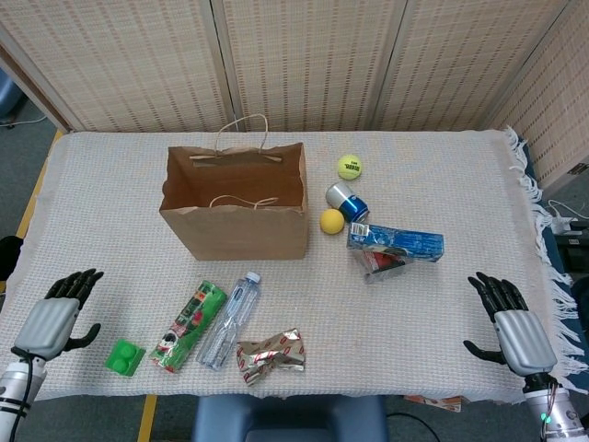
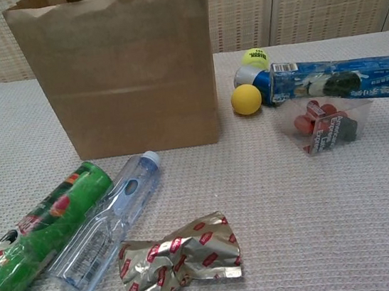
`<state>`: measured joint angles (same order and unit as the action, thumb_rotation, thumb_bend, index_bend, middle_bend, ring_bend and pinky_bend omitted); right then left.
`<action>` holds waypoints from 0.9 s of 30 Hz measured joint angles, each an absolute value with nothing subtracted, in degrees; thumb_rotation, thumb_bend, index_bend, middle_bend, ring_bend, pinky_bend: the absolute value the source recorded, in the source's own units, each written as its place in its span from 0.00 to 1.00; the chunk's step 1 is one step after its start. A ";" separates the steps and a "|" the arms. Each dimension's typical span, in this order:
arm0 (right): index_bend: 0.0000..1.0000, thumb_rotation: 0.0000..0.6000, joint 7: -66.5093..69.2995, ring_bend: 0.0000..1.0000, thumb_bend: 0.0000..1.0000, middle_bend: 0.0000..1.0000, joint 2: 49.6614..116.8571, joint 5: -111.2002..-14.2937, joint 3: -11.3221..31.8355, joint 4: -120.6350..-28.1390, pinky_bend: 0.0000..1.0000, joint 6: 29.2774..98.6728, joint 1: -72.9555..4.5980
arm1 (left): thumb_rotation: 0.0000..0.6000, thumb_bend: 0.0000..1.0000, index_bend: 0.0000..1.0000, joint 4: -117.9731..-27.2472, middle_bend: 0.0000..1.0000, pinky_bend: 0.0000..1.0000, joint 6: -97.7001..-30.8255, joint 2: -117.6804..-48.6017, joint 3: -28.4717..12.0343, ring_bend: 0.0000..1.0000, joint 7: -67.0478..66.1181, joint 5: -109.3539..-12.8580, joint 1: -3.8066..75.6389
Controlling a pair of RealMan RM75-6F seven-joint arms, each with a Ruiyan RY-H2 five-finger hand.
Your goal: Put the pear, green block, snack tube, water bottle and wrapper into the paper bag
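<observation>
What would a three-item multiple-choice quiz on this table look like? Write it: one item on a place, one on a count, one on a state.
1. The green block lies:
A. inside the paper bag
B. left of the snack tube
C. beside the tennis ball

2. Balls on the table:
A. one
B. two
C. four

3. The left hand is:
A. empty, fingers apart
B. holding the water bottle
C. inside the bag

Answers:
1 B: it sits left of the snack tube.
2 B: tennis ball and yellow ball.
3 A: it grips nothing, away from the water bottle and paper bag.
</observation>
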<state>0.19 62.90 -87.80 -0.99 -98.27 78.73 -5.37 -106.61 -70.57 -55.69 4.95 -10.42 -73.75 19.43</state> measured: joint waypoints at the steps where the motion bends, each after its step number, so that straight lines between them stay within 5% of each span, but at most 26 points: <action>1: 0.00 1.00 0.29 0.00 0.06 0.00 62.85 -87.85 -1.01 -98.27 0.00 78.76 -5.36 | 1.00 0.35 0.00 -106.36 0.00 0.06 -70.33 -56.11 5.32 0.00 -10.84 -74.47 19.30; 11: 0.00 1.00 0.75 0.00 0.06 0.00 62.55 -88.01 -1.15 -98.31 0.00 78.70 -5.34 | 1.00 0.34 0.00 -101.58 0.00 0.06 -68.97 -61.91 10.29 0.00 -14.25 -85.42 16.77; 27: 0.00 1.00 0.52 0.00 0.06 0.00 62.56 -87.66 -1.08 -98.48 0.00 78.48 -5.36 | 1.00 0.34 0.00 -100.51 0.00 0.06 -67.38 -61.96 11.43 0.00 -13.78 -84.93 14.05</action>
<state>0.52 62.56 -87.66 -1.08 -98.48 78.48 -5.36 -100.51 -67.38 -61.96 11.43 -13.78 -84.93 14.05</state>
